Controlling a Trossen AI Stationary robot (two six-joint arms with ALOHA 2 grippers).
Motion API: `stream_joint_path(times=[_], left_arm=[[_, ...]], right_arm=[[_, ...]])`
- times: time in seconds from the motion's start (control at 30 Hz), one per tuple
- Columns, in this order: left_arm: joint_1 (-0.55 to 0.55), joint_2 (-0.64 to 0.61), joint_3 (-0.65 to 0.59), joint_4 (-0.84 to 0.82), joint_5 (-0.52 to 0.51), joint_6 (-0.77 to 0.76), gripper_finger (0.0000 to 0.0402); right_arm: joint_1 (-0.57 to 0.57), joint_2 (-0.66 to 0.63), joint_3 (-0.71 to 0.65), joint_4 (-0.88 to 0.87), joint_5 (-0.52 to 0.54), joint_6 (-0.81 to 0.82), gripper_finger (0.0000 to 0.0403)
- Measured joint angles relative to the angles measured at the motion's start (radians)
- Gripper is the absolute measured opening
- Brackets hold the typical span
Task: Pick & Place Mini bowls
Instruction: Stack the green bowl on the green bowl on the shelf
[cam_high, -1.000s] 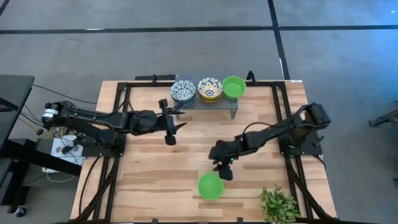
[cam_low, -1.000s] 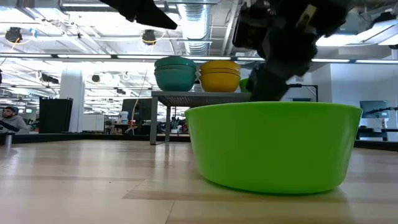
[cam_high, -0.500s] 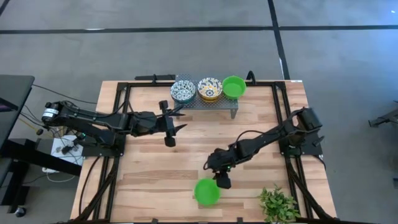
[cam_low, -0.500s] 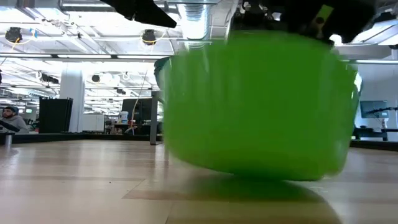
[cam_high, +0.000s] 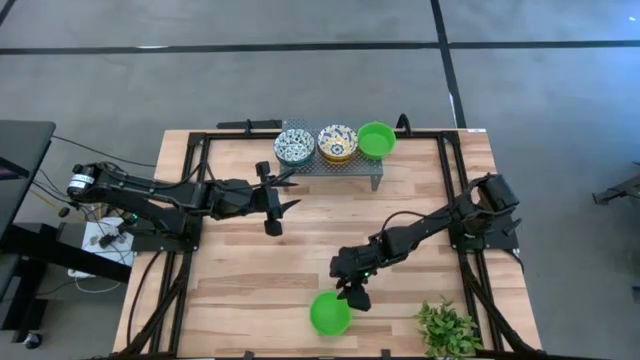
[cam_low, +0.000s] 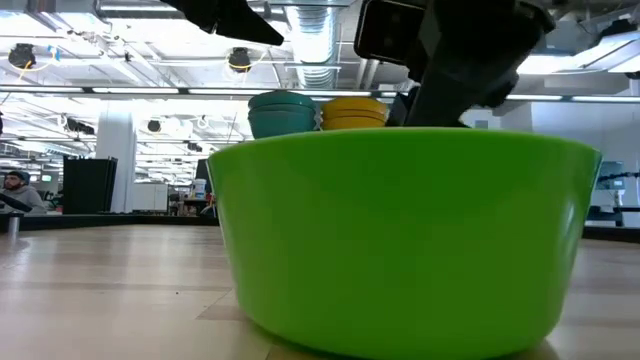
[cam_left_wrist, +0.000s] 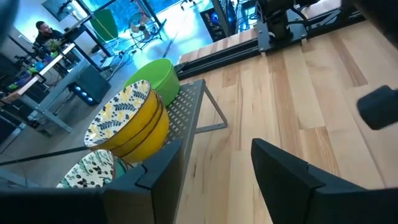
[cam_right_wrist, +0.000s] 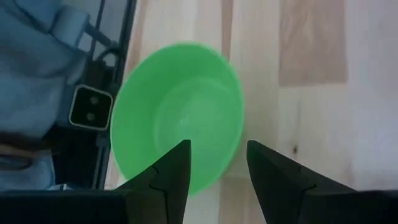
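One plain green mini bowl (cam_high: 330, 314) (cam_low: 405, 240) (cam_right_wrist: 177, 115) stands upright on its base close to the table's near edge. My right gripper (cam_high: 355, 296) (cam_right_wrist: 217, 165) is open at the bowl's far-right rim, with one finger over the hollow and one outside. My left gripper (cam_high: 290, 192) (cam_left_wrist: 217, 149) is open and hovers near the rack (cam_high: 345, 163). On the rack stand a blue-and-white stack (cam_high: 293, 146), a yellow patterned stack (cam_high: 338, 143) (cam_left_wrist: 127, 121) and a green stack (cam_high: 376, 139).
A green leafy plant (cam_high: 447, 330) stands at the near-right corner, just right of the bowl. The rack stands at the table's far edge. Bare wood (cam_high: 250, 270) lies between the arms. The low view's camera is directly in front of the bowl.
My right gripper has moved toward the table's near edge and slightly left, taking the green bowl with it. The bowl rose off the wood midway and now stands on the table again, closer to the near edge.
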Motion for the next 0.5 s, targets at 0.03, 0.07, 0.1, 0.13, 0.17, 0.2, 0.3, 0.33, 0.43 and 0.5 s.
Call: stream_joint_path(times=[0.03,0.07,0.1,0.13,0.17,0.2,0.3,0.33,0.43,0.5], left_arm=[[0.0,0.0,0.0,0.0,0.0,0.0,0.0191],[0.0,0.0,0.0,0.0,0.0,0.0,0.0191],[0.0,0.0,0.0,0.0,0.0,0.0,0.0191],[0.0,0.0,0.0,0.0,0.0,0.0,0.0191],[0.0,0.0,0.0,0.0,0.0,0.0,0.0191],[0.0,0.0,0.0,0.0,0.0,0.0,0.0191],[0.0,0.0,0.0,-0.002,0.0,0.0,0.0191],[0.0,0.0,0.0,-0.002,0.0,0.0,0.0191],[0.0,0.0,0.0,-0.003,0.0,0.0,0.0191],[0.0,0.0,0.0,-0.004,0.0,0.0,0.0191]], right_arm=[[0.001,0.009,0.0,0.006,-0.002,0.004,0.0153],[0.001,0.019,0.0,0.005,-0.002,0.014,0.0153],[0.001,0.031,0.0,0.005,-0.002,0.027,0.0152],[0.0,0.043,0.0,0.002,-0.001,0.039,0.0151],[0.0,0.056,0.0,0.0,-0.001,0.047,0.0149],[-0.001,0.067,0.0,0.002,-0.002,0.05,0.0148],[-0.003,0.092,0.0,0.01,-0.003,0.05,0.0141],[-0.002,0.099,0.0,0.007,-0.003,0.05,0.0137],[-0.013,0.102,-0.001,0.006,-0.009,0.057,0.012],[-0.022,0.093,0.0,-0.004,-0.014,0.059,0.0098]])
